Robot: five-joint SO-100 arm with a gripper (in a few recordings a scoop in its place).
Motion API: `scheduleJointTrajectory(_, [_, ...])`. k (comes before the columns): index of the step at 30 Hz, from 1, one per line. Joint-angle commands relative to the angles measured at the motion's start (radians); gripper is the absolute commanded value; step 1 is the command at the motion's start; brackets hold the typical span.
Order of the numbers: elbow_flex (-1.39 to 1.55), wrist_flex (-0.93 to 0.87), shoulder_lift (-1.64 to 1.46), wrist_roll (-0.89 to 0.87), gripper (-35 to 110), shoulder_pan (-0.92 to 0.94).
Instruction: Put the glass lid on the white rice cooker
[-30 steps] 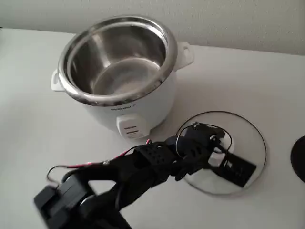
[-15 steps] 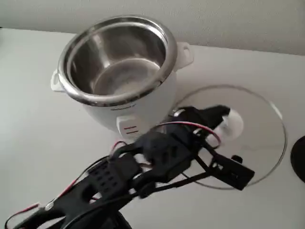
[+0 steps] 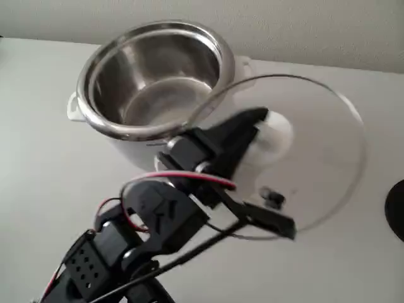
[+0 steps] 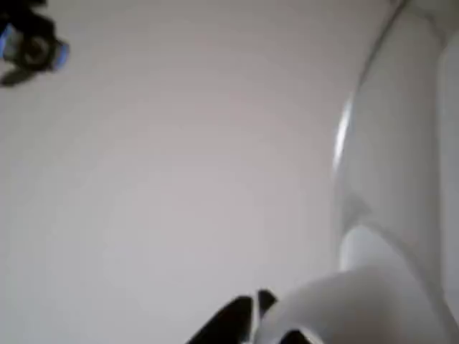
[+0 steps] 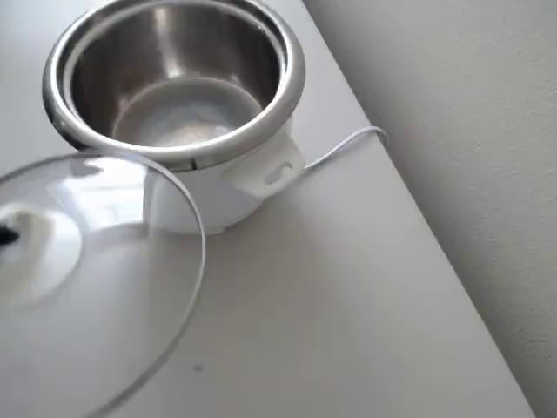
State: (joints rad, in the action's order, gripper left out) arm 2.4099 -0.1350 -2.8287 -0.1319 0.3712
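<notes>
White table [image 3: 38, 158]; pale wall [image 5: 452, 104] behind; dark round object [image 3: 396, 211] at right edge.

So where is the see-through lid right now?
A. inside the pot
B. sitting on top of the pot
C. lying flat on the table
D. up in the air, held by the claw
D: the claw grips the white knob of the lid, holding it tilted beside the open pot.

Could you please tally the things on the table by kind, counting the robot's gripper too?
Lids: 1, the lid, held by its knob above the table
Cookers: 1, the cooker, open
Cords: 1, the cord
Grippers: 1, the gripper
Dark things cut off at the right edge: 1
Total: 5
</notes>
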Motion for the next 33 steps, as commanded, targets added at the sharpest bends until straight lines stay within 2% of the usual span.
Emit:
scheduleJointTrajectory(1, [-0.245,-0.017,-0.074,0.011,0,-0.127])
scheduleJointTrajectory(12, [-0.58,-0.114,0.196,0.006,0,-0.301])
scheduleJointTrajectory(18, [-0.623,-0.173,0.249,0.021,0,-0.497])
scheduleJointTrajectory(27, [-0.655,-0.152,0.411,0.026,0,-0.678])
scheduleJointTrajectory(33, [-0.715,-0.094,0.523,0.032,0,-0.704])
